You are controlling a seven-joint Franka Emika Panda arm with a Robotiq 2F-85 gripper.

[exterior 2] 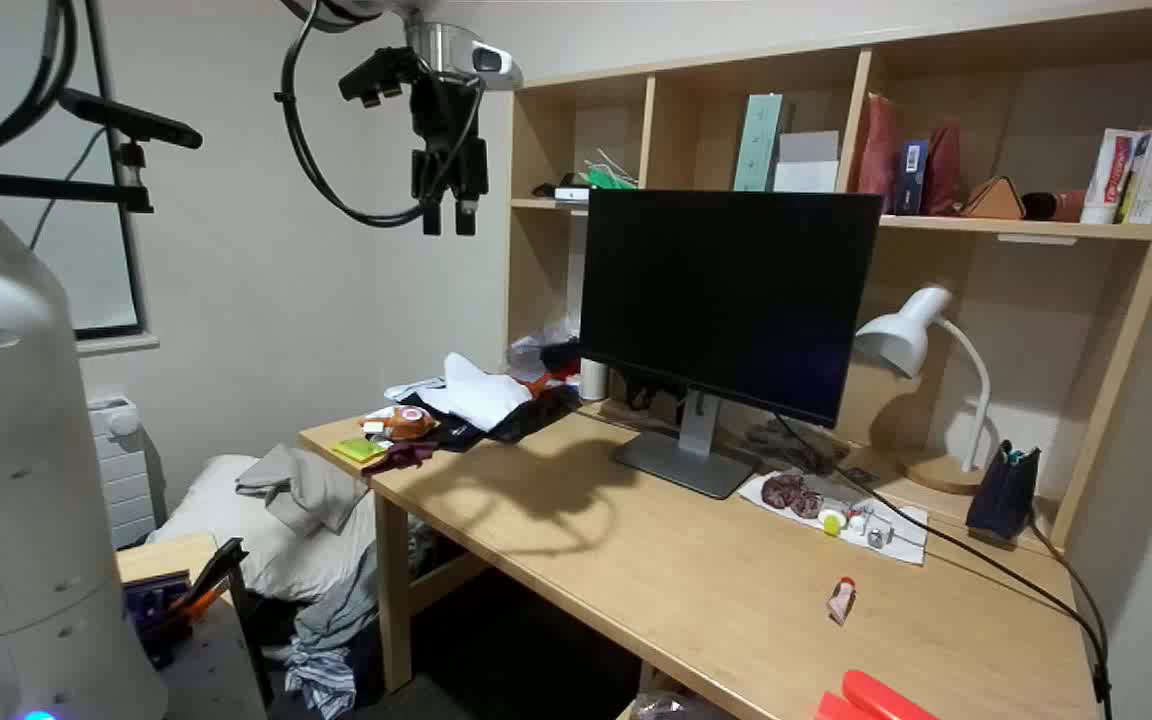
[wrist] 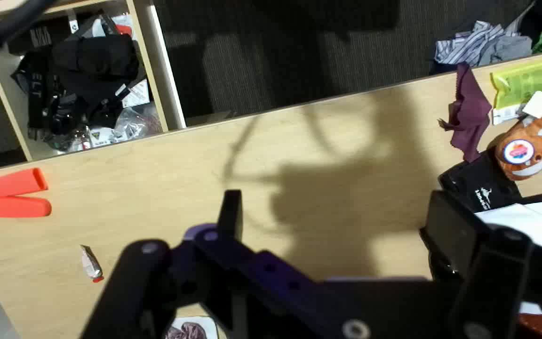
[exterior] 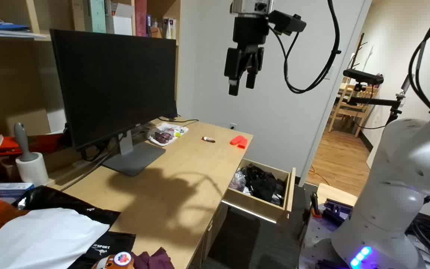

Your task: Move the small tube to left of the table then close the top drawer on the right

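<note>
The small tube, pale with a red cap, lies on the table in both exterior views, here, and at lower left in the wrist view. The top drawer is pulled open below the table edge, with black items inside; it also shows at upper left in the wrist view. My gripper is high above the table, well away from tube and drawer. It is open and empty, its fingers wide apart in the wrist view; it also shows in an exterior view.
Two red pieces lie near the tube at the table's end. A monitor stands at the back, beside a white sheet with small items and a lamp. A black bag, white paper and a plush toy crowd the opposite end.
</note>
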